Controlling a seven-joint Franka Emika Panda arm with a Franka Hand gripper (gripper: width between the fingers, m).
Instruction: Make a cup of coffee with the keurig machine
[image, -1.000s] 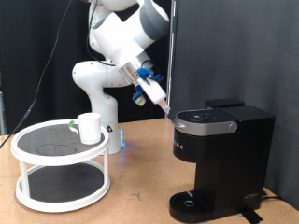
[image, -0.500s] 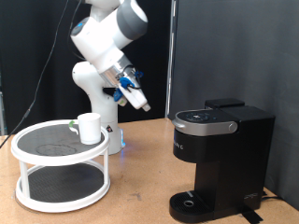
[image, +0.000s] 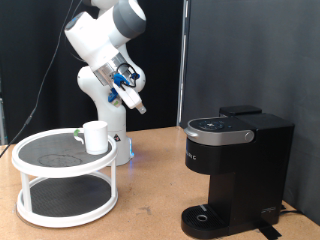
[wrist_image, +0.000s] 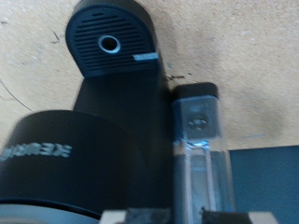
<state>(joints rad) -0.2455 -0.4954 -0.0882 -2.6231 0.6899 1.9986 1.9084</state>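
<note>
The black keurig machine (image: 236, 172) stands on the wooden table at the exterior view's right with its top lid down. The white cup (image: 95, 136) sits on the top tier of a round white rack (image: 40, 168) at the left. My gripper (image: 135, 104) hangs in the air between them, above and to the right of the cup, pointing down to the right. Its fingers look closed together and hold nothing. The wrist view looks down on the machine's lid (wrist_image: 70, 168), round drip base (wrist_image: 112, 42) and clear water tank (wrist_image: 198, 140).
The robot's white base (image: 105, 110) stands behind the rack. A black curtain hangs at the back. Bare table (image: 150, 205) lies between the rack and the machine.
My gripper has moved away from the machine's lid, towards the exterior view's left. The cup and the machine have not moved.
</note>
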